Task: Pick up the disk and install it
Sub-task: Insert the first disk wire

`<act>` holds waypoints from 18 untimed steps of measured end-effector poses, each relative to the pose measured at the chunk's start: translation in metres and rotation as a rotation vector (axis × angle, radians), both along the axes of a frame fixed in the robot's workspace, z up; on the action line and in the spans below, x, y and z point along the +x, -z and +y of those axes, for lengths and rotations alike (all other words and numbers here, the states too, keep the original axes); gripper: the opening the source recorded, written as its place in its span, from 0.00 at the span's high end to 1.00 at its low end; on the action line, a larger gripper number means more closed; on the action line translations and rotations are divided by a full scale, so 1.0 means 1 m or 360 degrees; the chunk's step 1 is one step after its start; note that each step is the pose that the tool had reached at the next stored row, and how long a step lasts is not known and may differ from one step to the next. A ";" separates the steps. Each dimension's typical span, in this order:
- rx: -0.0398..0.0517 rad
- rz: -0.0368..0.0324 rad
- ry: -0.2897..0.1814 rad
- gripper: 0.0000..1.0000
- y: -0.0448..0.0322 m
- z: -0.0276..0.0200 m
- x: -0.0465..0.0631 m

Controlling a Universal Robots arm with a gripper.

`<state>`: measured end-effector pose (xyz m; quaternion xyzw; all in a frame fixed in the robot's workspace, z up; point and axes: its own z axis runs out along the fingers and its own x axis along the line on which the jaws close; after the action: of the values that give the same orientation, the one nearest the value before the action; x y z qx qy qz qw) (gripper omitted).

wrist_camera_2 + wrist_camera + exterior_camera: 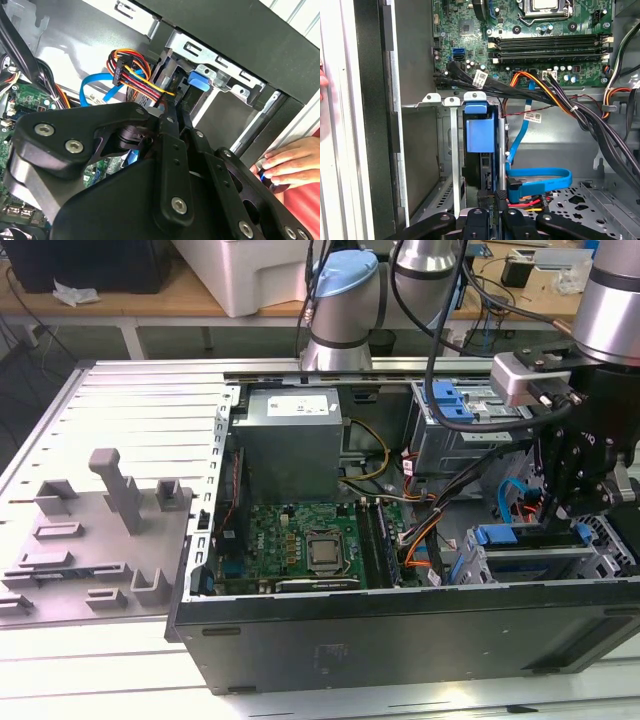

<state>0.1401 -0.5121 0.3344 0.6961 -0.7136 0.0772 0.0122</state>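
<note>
The disk (520, 536), in its bright blue carrier, stands on edge in the metal drive cage (530, 565) at the case's front corner, on the exterior view's right. In the first wrist view its blue carrier end (480, 127) and dark body (479, 167) sit between the cage rails (452, 150). My gripper (558, 515) comes down on it from above, its black fingers close together on the disk's near edge. In the second wrist view the gripper (175, 107) points into the cage (225, 75), and it shows again (491, 200) in the first wrist view.
Beside the slot run a blue data cable (540, 180) and orange-red power wires (130, 65). Motherboard (300, 540) and power supply (290, 440) fill the case's middle. A second cage with a blue latch (450, 400) stands behind. A person's hand (290, 160) rests outside the case wall. A grey fixture plate (90, 530) lies left.
</note>
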 end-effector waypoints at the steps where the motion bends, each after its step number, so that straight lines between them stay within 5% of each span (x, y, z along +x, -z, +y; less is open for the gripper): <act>1: 0.0000 0.0000 0.0000 0.83 0.0000 0.0000 0.000; 8: 0.0001 0.0000 0.0000 0.82 0.0002 -0.0001 0.000; 10: 0.0000 0.0000 0.0000 0.69 -0.0003 -0.0002 0.000; 18: 0.0000 0.0000 0.0000 0.69 -0.0089 0.0018 0.000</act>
<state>0.1401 -0.5103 0.3433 0.6962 -0.7136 0.0773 0.0122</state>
